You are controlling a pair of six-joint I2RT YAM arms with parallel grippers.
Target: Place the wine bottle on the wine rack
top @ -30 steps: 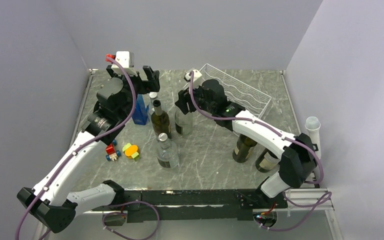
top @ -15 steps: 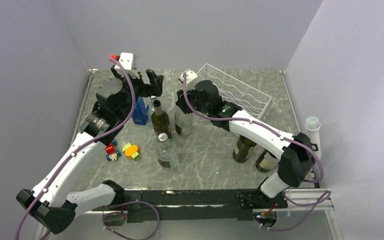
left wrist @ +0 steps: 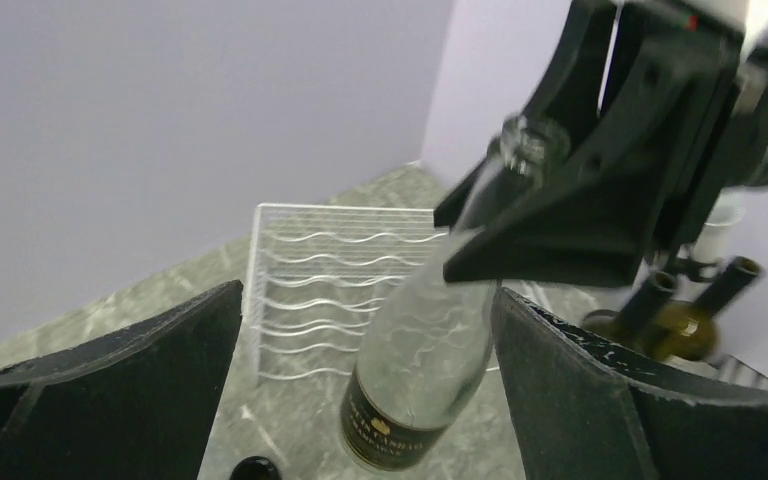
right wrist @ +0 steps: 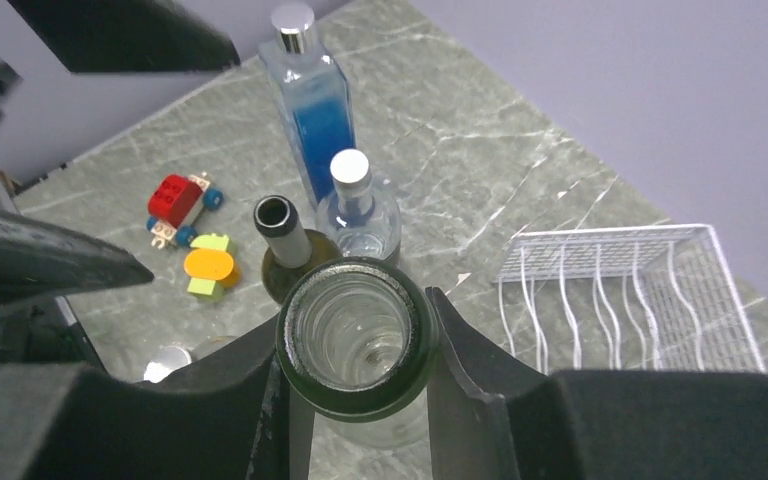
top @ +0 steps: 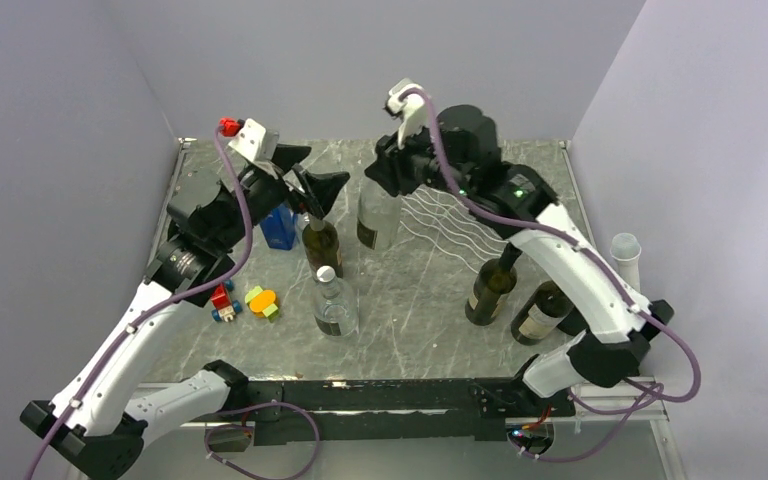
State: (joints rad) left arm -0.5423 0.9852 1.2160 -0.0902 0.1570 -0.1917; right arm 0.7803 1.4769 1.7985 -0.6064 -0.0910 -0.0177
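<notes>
My right gripper point(top: 388, 172) is clamped on the neck of the clear glass wine bottle point(top: 374, 214). The bottle hangs near upright, seemingly off the table, just left of the white wire wine rack point(top: 452, 226). My left gripper point(top: 310, 172) is spread wide and empty above the dark green bottle point(top: 320, 240). Open room lies over the rack. Its left rim needs clearing.

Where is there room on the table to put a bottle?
The bare marble between the capped clear bottle and the dark bottles on the right is free. The wine rack is empty too. It is crowded on the left around the blue bottle and toys.
</notes>
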